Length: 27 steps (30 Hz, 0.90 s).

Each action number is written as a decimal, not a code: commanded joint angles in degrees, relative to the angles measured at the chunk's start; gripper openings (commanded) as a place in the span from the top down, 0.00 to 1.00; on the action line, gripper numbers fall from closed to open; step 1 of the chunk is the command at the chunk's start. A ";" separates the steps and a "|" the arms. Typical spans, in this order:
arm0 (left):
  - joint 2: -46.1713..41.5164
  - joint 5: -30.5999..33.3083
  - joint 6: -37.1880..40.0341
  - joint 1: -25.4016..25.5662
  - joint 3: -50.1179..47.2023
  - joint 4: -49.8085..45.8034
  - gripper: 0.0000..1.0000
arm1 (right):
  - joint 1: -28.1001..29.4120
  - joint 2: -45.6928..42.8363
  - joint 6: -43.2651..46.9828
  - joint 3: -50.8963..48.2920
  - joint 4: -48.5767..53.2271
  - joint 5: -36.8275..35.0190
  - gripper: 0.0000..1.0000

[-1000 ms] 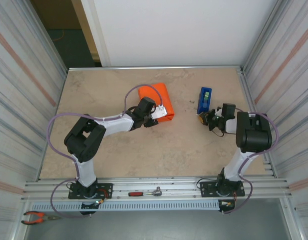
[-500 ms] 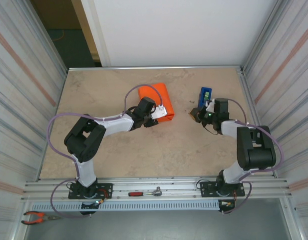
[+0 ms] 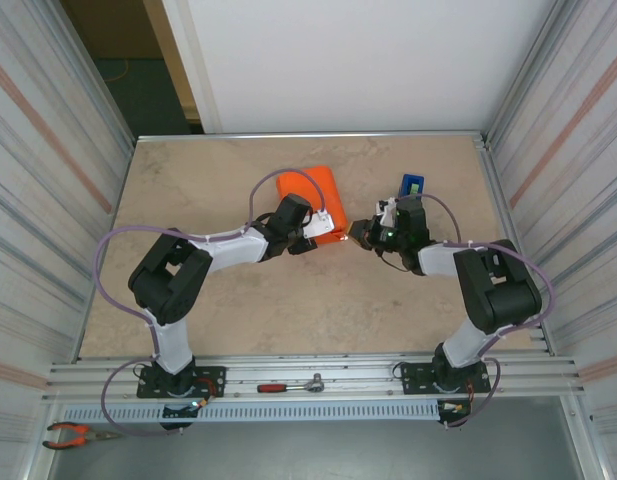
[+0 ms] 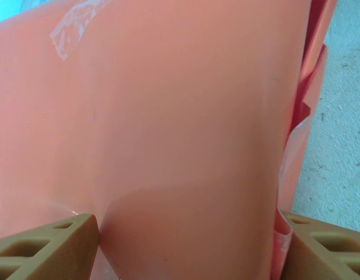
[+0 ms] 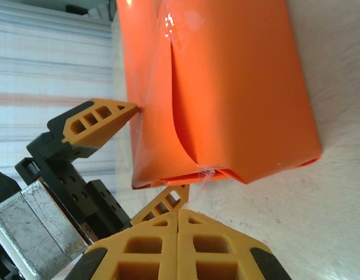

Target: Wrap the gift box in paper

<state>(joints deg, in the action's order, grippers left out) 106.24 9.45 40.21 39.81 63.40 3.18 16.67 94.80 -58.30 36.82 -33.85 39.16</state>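
The orange paper [image 3: 308,192] is folded round the gift box, which is hidden inside it; the parcel lies at the table's middle back. My left gripper [image 3: 323,226] straddles the parcel's near end, one finger [image 4: 51,245] pressed against each side of the paper [image 4: 185,116]. In the right wrist view those same fingers [image 5: 98,122] bracket the parcel [image 5: 226,87], whose end flaps stand partly open. My right gripper [image 5: 178,233] is shut, its tips just short of that open end; a thin strand of clear tape [image 5: 206,174] is held in them, reaching to the flap. It sits right of the parcel [image 3: 360,233].
A blue tape dispenser [image 3: 410,193] stands behind my right gripper. Clear tape [image 4: 74,26] sticks on the parcel's top seam. A ratchet wrench [image 3: 293,385] and pliers [image 3: 73,434] lie on the rail in front. Bare beige tabletop [image 3: 338,300] stretches towards me.
My right gripper has swung left from beside the tape dispenser to the parcel's right end. The left arm and the parcel have stayed put.
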 commanded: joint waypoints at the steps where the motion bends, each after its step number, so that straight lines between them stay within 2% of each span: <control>1: 1.89 -0.84 -1.35 -0.66 -0.33 -4.41 0.25 | 1.29 2.34 -2.95 -1.37 -9.56 1.35 1.00; 11: 1.70 -0.79 -1.18 -0.70 -0.64 -4.33 0.25 | 3.35 4.15 -6.63 -3.01 -23.03 1.73 1.00; 17: 1.65 -0.80 -1.13 -0.70 -0.70 -4.32 0.26 | 3.26 2.73 -5.78 -3.16 -22.27 0.70 1.00; 27: 1.61 -0.78 -1.18 -0.70 -0.75 -4.33 0.26 | 4.19 7.78 -7.70 -1.04 -25.04 0.36 1.00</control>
<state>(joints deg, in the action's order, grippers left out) 106.24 9.47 40.21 39.81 63.40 3.18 20.18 101.14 -64.62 34.17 -56.18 40.07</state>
